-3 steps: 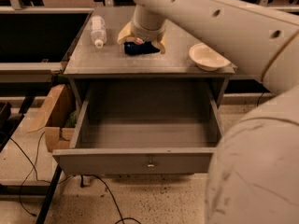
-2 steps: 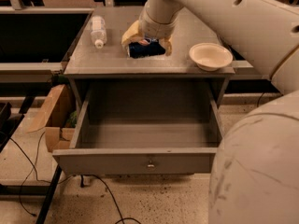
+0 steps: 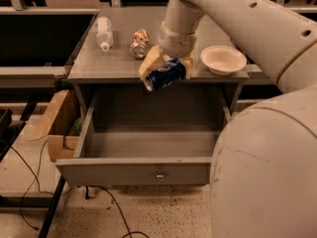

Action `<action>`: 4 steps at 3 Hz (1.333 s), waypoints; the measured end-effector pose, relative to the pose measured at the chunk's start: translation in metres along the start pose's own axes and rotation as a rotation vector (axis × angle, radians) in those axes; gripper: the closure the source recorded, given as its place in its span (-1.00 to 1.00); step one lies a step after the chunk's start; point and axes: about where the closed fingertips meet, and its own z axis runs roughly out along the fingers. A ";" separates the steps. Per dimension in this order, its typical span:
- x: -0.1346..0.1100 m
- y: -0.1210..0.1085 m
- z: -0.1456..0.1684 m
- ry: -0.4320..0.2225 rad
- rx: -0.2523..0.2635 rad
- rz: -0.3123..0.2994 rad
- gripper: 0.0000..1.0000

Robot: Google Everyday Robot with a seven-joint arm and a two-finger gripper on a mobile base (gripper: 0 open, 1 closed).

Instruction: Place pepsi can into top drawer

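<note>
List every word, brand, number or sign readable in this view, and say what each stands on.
No text reads clearly.
pepsi can, held in the claw over the open top drawer: white lettering on blue, too blurred to quote.
plastic bottle on the cabinet top: label unreadable.
Small crumpled object beside it: no legible print.
Bowl: plain, no markings.

From my remote seat I read no legible text, only a white smear of lettering I cannot make out on the dark-blue metal pepsi can (image 3: 165,74), clamped tilted in the tan two-finger gripper (image 3: 166,66) above the open grey metal top drawer (image 3: 143,170).
</note>
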 end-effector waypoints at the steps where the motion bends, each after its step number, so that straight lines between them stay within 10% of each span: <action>1: 0.044 -0.005 0.037 0.195 -0.012 -0.086 1.00; 2: 0.086 -0.001 0.094 0.350 -0.018 -0.068 1.00; 4: 0.120 -0.018 0.185 0.493 0.050 0.284 0.10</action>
